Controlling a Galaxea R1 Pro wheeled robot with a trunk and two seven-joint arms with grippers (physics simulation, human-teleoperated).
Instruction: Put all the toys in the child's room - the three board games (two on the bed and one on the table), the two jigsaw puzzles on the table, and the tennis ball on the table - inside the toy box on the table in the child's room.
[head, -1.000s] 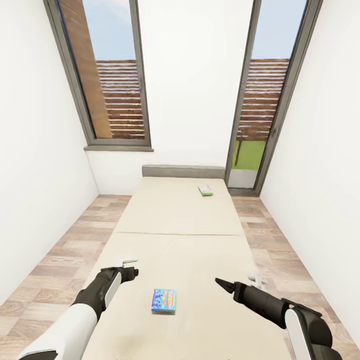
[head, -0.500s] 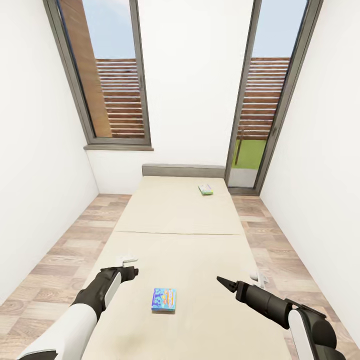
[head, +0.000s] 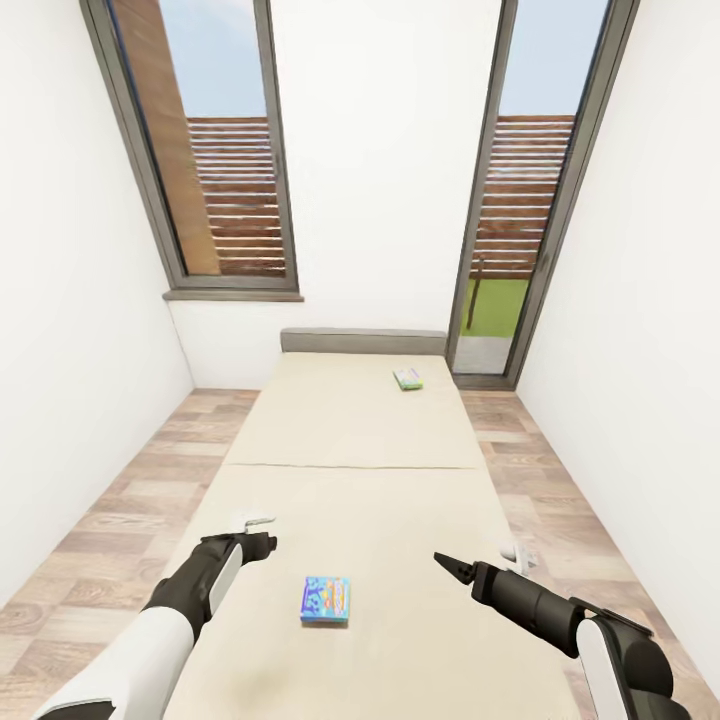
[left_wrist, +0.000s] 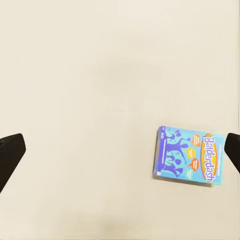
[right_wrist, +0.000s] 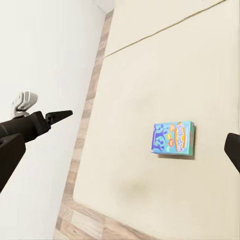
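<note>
Blue board game box (head: 327, 600) lies flat on the beige bed (head: 360, 430) between my arms, nearer my left gripper (head: 262, 543), whose fingers are spread, long axis across the bed.

A: What are the arms like?
B: White upper shells, black forearm sleeves; the left claw (head: 262, 545) and right claw (head: 448, 567) taper to dark points.
A: Markings?
B: Small white brackets at each wrist.

A home bedroom — low beige bed (head: 360, 470), wood-plank floor (head: 130, 480), tall dark-framed windows (head: 210, 150) on white walls.
</note>
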